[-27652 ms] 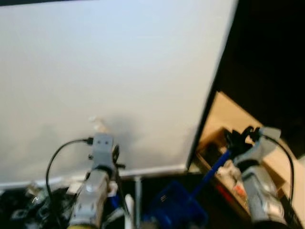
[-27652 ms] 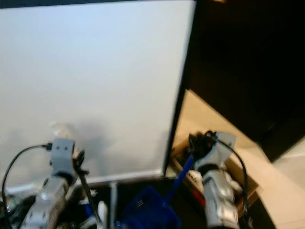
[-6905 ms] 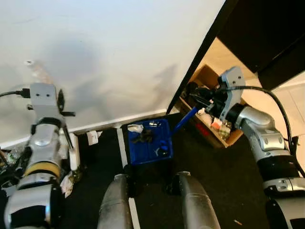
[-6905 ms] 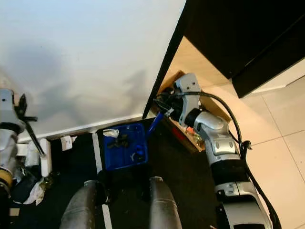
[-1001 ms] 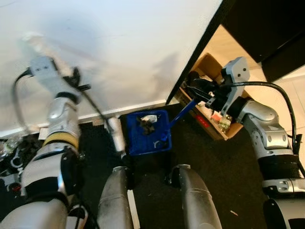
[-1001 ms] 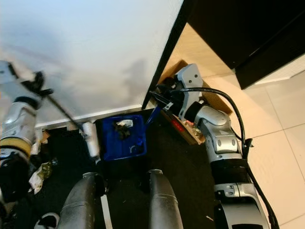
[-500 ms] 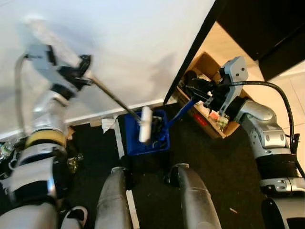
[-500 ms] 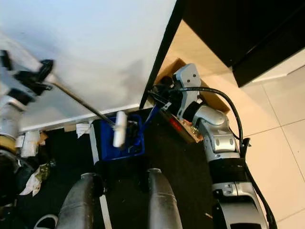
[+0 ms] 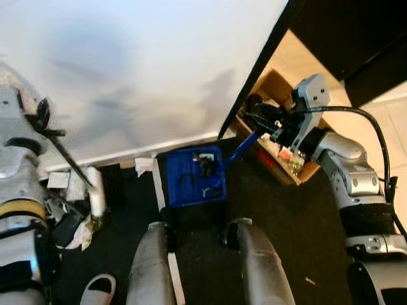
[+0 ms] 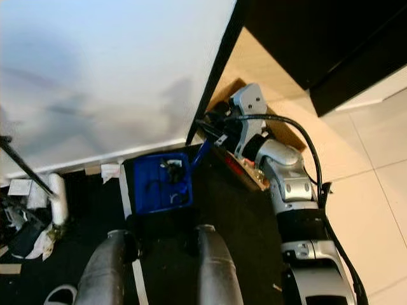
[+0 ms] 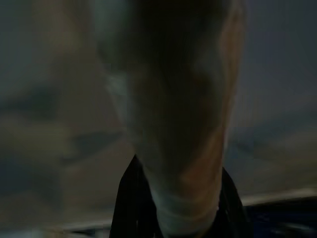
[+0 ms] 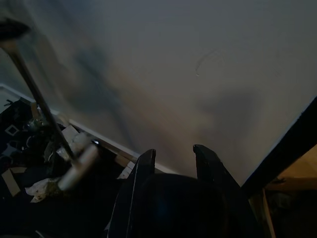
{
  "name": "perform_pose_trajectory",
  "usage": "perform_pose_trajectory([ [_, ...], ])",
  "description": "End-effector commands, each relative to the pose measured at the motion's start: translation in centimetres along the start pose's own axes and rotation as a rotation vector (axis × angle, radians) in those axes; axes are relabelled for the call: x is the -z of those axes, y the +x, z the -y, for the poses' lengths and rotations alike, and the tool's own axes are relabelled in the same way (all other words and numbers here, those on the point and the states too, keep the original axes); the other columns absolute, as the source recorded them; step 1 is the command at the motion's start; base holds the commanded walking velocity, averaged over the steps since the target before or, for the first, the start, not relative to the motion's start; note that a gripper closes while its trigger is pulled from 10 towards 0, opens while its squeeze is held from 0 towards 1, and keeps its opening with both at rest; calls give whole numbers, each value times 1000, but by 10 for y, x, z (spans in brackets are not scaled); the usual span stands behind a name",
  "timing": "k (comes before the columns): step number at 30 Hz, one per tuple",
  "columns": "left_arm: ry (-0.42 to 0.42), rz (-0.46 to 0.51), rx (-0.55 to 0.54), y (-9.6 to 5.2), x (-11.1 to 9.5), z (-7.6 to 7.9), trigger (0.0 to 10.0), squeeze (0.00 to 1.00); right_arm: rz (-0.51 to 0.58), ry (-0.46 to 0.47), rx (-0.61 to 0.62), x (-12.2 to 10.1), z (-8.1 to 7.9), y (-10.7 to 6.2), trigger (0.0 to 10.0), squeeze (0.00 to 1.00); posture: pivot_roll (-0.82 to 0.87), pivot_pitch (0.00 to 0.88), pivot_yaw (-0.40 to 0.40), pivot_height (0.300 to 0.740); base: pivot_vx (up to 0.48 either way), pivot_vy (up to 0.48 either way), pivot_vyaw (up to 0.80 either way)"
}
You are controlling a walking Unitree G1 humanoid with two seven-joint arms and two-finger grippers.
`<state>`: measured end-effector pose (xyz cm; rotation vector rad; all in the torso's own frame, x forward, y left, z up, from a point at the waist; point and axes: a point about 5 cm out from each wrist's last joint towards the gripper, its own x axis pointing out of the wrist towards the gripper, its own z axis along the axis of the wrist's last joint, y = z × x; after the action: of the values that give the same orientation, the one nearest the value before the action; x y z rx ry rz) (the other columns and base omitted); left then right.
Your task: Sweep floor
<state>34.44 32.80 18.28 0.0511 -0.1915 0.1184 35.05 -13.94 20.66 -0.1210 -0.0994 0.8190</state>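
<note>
A blue dustpan [image 9: 189, 178] lies on the dark floor by the white wall, just ahead of my feet, with dark bits and a pale scrap in it. Its blue handle [image 9: 240, 150] slants up to my right gripper [image 9: 259, 123], which is shut on it; in the right wrist view the fingers [image 12: 142, 166] clamp a dark round grip. On the left, my left gripper [image 9: 42, 124] is shut on the thick pale upper part of the broom handle [image 9: 71, 164]. The white broom head [image 9: 96, 197] rests on the floor near the wall, left of the dustpan. The left wrist view is dark and blurred.
Crumpled paper and loose litter [image 9: 71, 223] lie at the far left by the baseboard. An open cardboard box [image 9: 284, 159] stands at the right beside a black panel edge [image 9: 254, 76]. My two legs [image 9: 152, 267] stand behind the dustpan. A shoe [image 9: 98, 290] lies at lower left.
The broom head has swung from over the dustpan back to the left and now sits on the floor by the wall. The right gripper and dustpan have hardly moved.
</note>
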Motion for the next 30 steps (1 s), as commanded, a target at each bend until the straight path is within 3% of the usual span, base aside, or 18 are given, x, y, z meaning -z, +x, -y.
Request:
perform_pose_trajectory([
  [1,-96,-77,30,-2,23,21,10000,0,-95,174,-88,37,-20,1,10000,0,-139,552,-124,740,0,0,0],
  [5,-302,-79,96,16,22,64,10000,0,-96,168,-79,34,-19,-3,10000,0,-183,563,-125,740,0,0,0],
  [7,-325,-76,112,18,21,70,10000,0,-97,168,-78,34,-19,-4,10000,0,-183,563,-125,740,0,0,0],
  [8,-364,-70,158,22,19,82,10000,0,-100,167,-76,34,-18,-6,10000,0,-186,566,-118,740,0,0,0],
  [9,-364,-70,158,22,19,82,10000,0,-100,167,-76,34,-18,-6,10000,0,-186,566,-118,740,0,0,0],
  [10,-436,-47,255,28,12,104,10000,0,-104,166,-70,36,-18,-9,10000,0,-183,560,-107,740,0,0,0],
  [11,-472,-28,300,31,7,113,10000,0,-104,167,-65,36,-18,-10,10000,0,-183,560,-107,740,0,0,0],
  [12,-472,-28,300,31,7,113,10000,0,-104,167,-65,36,-18,-10,10000,0,-183,560,-107,740,0,0,0],
  [14,-541,23,395,35,-5,127,10000,0,-103,170,-57,38,-17,-11,10000,0,-158,548,-99,740,0,0,0],
  [18,-561,67,508,35,-14,134,10000,0,-99,172,-56,38,-17,-10,10000,0,-140,540,-94,740,0,0,0],
  [22,-530,139,631,30,-29,122,10000,0,-91,173,-54,37,-17,-6,10000,0,-111,526,-86,740,0,0,0],
  [24,-419,186,593,25,-38,99,10000,0,-84,177,-54,37,-17,-4,10000,0,-88,516,-81,740,0,0,0],
  [26,-390,197,583,24,-41,93,10000,0,-83,178,-54,37,-18,-4,10000,0,-88,516,-81,740,0,0,0],
  [27,-295,215,479,16,-48,63,10000,0,-76,183,-58,39,-20,-2,10000,0,-39,489,-70,740,0,0,0],
  [28,-295,215,479,16,-48,63,10000,0,-76,183,-58,39,-20,-2,10000,0,-39,489,-70,740,0,0,0],
  [30,-272,220,424,10,-52,49,10000,0,-72,187,-58,40,-21,-1,10000,0,-33,486,-69,740,0,0,0],
])
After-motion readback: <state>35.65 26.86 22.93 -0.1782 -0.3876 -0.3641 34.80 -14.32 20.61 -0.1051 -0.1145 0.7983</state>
